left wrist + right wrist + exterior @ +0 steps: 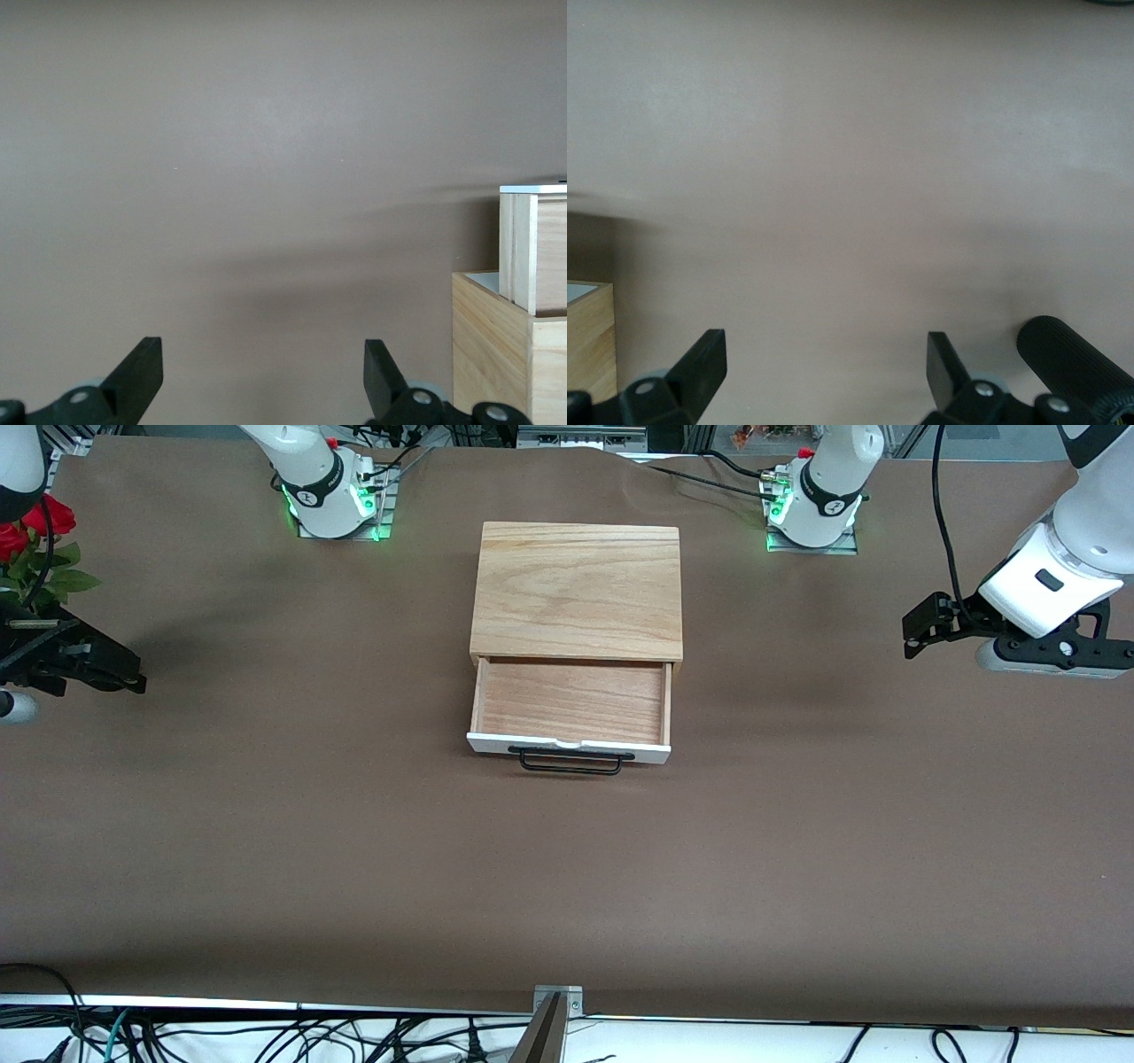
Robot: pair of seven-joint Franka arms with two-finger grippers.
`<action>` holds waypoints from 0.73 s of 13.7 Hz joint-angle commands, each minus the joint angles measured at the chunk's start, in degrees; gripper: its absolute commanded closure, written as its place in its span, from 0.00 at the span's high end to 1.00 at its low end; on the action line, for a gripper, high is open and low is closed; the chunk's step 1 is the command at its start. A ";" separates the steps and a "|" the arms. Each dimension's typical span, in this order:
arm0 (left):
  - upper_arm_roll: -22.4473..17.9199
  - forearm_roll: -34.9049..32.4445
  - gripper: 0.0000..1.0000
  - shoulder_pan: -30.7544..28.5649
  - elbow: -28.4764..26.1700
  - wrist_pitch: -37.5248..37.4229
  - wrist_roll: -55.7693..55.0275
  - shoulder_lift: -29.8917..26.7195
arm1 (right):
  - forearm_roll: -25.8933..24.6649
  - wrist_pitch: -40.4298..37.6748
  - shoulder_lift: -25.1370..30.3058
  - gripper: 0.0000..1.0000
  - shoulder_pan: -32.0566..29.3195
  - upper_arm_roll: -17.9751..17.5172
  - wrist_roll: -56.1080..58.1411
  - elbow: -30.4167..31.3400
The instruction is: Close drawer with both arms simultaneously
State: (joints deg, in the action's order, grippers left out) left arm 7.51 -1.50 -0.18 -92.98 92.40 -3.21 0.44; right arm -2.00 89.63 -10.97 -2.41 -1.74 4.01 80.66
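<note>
Front view: a small light-wood box (578, 591) is seen standing on the brown table covering (567, 868), midway between the two arm bases and nearer to them than to the front camera. The drawer (571, 713) is pulled out of the box toward the front camera, so that its bare wooden floor is exposed. Its white front panel (567, 747) faces the camera, and a thin black wire handle (570, 763) is fixed to that panel.

The left gripper (921, 627) is held above the table at the left arm's end, well apart from the box, and nothing is touched by it. In the left wrist view its two black fingers (135, 376) are spread wide with only bare table between them, and a corner of the box (500, 341) with the side of the drawer (532, 248) is caught at the edge of that picture.

The right gripper (106, 673) is held at the right arm's end of the table, likewise well apart from the box. In the right wrist view its fingers (700, 367) are released and nothing is grasped. A red artificial flower (35, 522) with green leaves is seen near that gripper at the table's edge.
</note>
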 commanded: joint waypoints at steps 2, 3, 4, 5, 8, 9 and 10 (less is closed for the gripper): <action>0.31 1.06 1.00 -0.27 1.14 -2.31 -0.04 0.00 | -0.37 0.37 0.42 1.00 -0.58 -0.72 -1.10 0.28; 0.31 0.97 1.00 -0.26 1.23 -2.14 -0.04 0.17 | -0.29 0.37 0.42 1.00 -0.58 -0.72 -1.10 0.28; 0.31 1.06 1.00 -0.18 1.75 -2.22 -0.04 0.17 | -0.37 0.37 0.42 1.00 -0.58 -0.72 -1.10 0.28; 0.31 1.06 1.00 -0.18 1.58 -2.75 -0.13 0.09 | -0.37 0.37 0.42 1.00 -0.58 -0.72 -1.10 0.28; 0.31 1.06 1.00 -0.09 1.67 -2.93 -0.04 0.09 | -0.37 0.37 0.42 1.00 -0.67 -0.72 -1.10 0.28; 0.40 0.97 1.00 0.00 1.67 -2.93 -0.04 0.17 | -0.37 0.37 0.42 1.00 -0.58 -0.72 -1.10 0.28; 0.40 0.97 1.00 -0.09 1.67 -2.93 0.05 0.26 | -0.64 0.37 0.42 1.00 -0.58 -0.72 -1.10 0.28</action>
State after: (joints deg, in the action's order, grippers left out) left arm 7.67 -1.50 -0.13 -92.80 90.98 -3.21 0.44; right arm -2.00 89.64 -10.97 -2.41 -1.74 3.79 80.66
